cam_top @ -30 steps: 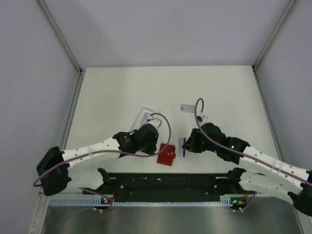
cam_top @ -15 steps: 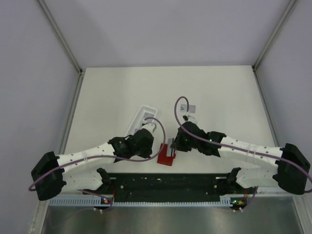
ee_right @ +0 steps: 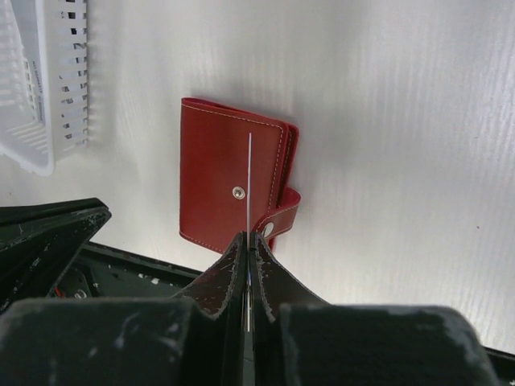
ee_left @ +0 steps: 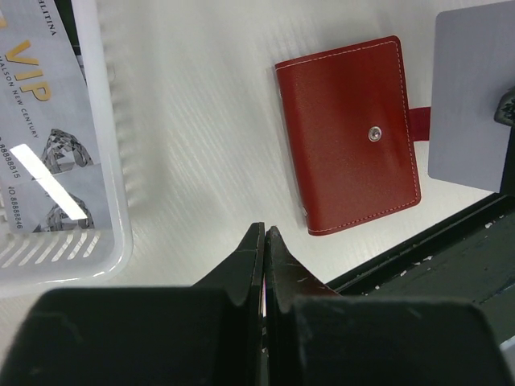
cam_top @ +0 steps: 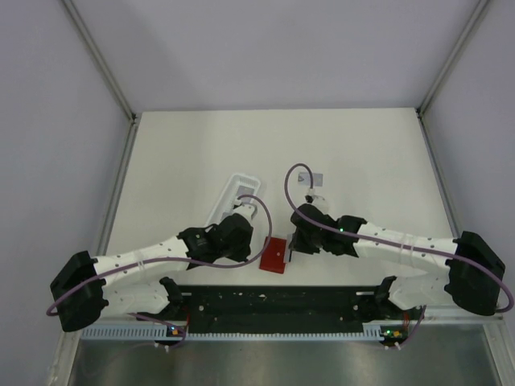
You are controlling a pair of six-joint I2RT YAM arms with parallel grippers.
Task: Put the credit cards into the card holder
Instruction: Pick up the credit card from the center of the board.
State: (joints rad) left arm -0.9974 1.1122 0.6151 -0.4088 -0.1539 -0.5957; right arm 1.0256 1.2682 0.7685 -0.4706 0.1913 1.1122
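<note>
**Left gripper poised beside closed wallet.** The left gripper (ee_left: 264,235) hung over the white table (ee_left: 201,121) with its two dark fingers pressed together. The red card holder (ee_left: 348,137) lay closed just ahead and to the right of the jaws, its metal stud (ee_left: 374,134) facing up. Farther right, a grey card (ee_left: 475,88) covered the end of the holder's clasp tab (ee_left: 417,123). Left of the jaws sat a white slotted tray (ee_left: 113,145) with a silver VIP-lettered card (ee_left: 44,137) inside. A black rail (ee_left: 434,257) ran close by on the jaws' right.
</note>
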